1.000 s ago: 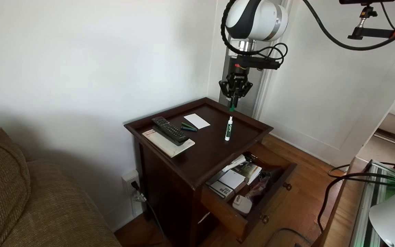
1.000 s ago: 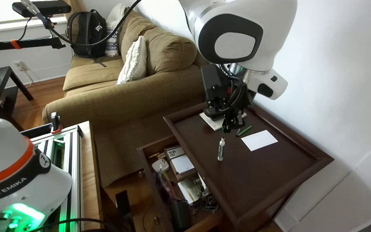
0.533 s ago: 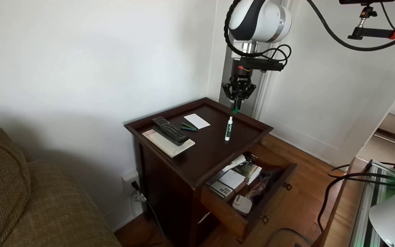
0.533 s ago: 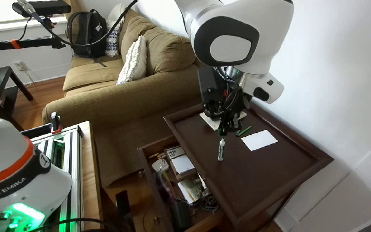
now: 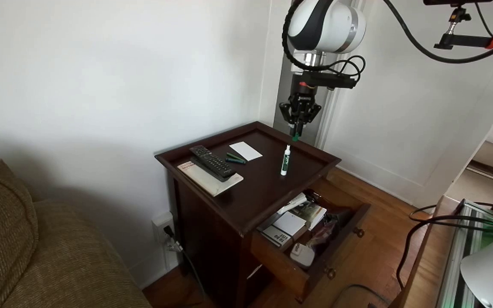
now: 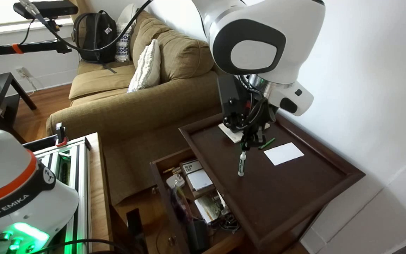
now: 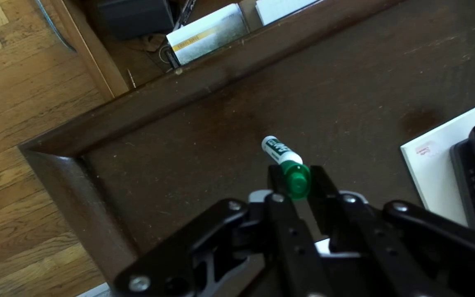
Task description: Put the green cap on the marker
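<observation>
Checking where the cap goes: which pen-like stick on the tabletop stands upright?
The white, green-labelled marker; both darker sticks near the white card lie flat.

A green cap [image 7: 298, 181] and a green-labelled white marker [image 7: 278, 149] stand out against the black gripper [image 5: 296, 134] and dark-brown tabletop [image 7: 188, 169], while on the tan sofa [image 6: 129, 109] a far white pillow [image 6: 122, 53] carries blue patterning.

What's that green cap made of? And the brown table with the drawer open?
The green cap looks like plastic, smooth and shiny, with bright glints. The brown table is probably wood, dark-stained with a worn sheen; its edge catches light and its top shows scuffs. Solid or veneer, I can't tell.
</observation>
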